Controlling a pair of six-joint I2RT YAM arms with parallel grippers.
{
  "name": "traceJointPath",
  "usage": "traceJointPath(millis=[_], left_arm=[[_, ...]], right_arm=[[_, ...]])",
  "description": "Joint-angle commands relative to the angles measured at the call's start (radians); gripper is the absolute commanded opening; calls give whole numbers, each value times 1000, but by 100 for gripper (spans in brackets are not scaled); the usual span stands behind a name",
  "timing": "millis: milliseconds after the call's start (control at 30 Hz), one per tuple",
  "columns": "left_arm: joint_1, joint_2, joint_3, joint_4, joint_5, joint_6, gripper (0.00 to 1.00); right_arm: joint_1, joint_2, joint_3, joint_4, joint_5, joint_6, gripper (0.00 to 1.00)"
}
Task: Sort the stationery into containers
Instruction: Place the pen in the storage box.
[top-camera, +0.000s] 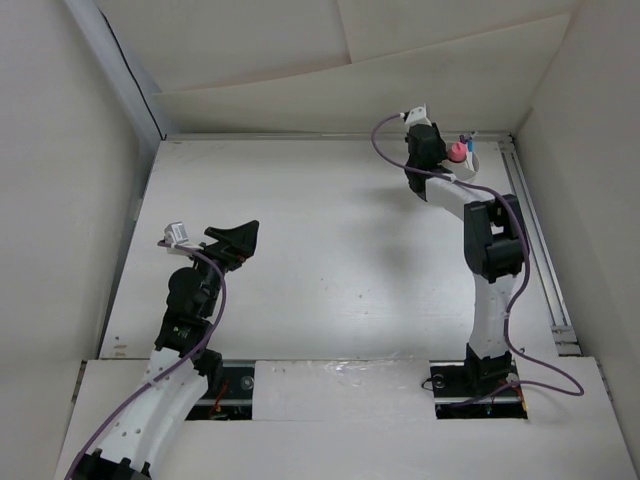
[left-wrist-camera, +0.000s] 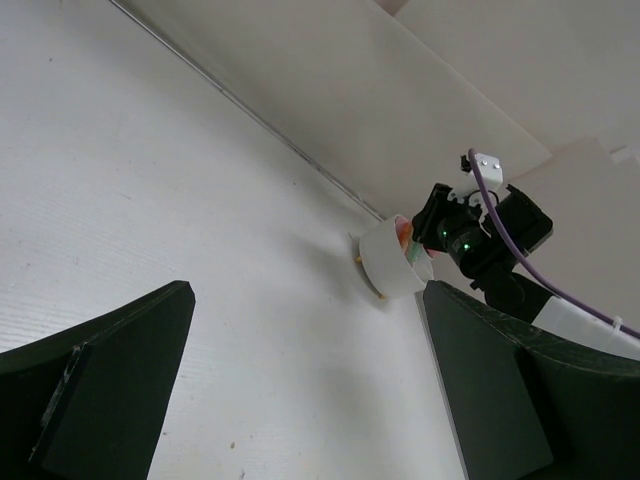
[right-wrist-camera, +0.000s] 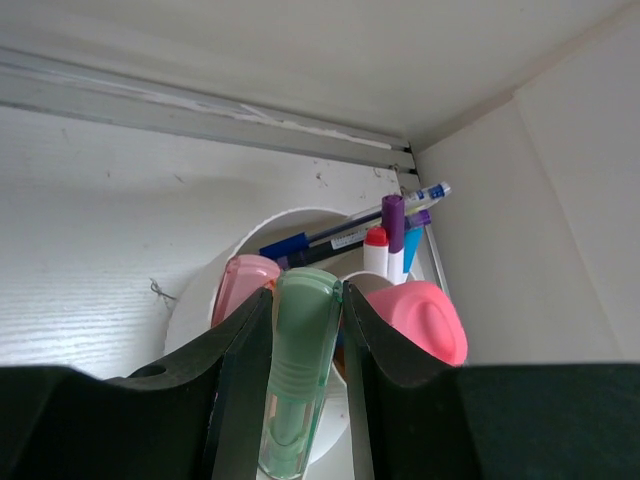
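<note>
Green highlighter (right-wrist-camera: 300, 380) is clenched in the right pincer (right-wrist-camera: 305, 300), long axis across the fingers, aimed at the round white cup (right-wrist-camera: 188, 318) just below in the worktop's (top-camera: 330, 260) far right corner; left pincer (left-wrist-camera: 308, 295) released, well apart.

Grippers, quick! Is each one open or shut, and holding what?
Left gripper: open, empty.
Right gripper: shut on the green highlighter, at the white cup.

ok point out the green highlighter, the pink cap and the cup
green highlighter (right-wrist-camera: 303, 320), right wrist view, on its cap
pink cap (right-wrist-camera: 425, 320), right wrist view, on its rounded top
cup (right-wrist-camera: 192, 312), right wrist view, on its left wall
</note>
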Motion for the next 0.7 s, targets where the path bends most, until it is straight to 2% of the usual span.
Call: traceJointPath(millis=[0, 367, 667], left_arm=[[-1, -8, 5, 36, 14, -1, 100], [-1, -8, 5, 45, 14, -1, 100], [-1, -18, 5, 45, 14, -1, 100]], right_arm=[[5, 14, 33, -3, 32, 11, 20], [5, 23, 52, -22, 50, 20, 22], [5, 5, 15, -22, 50, 63, 42]])
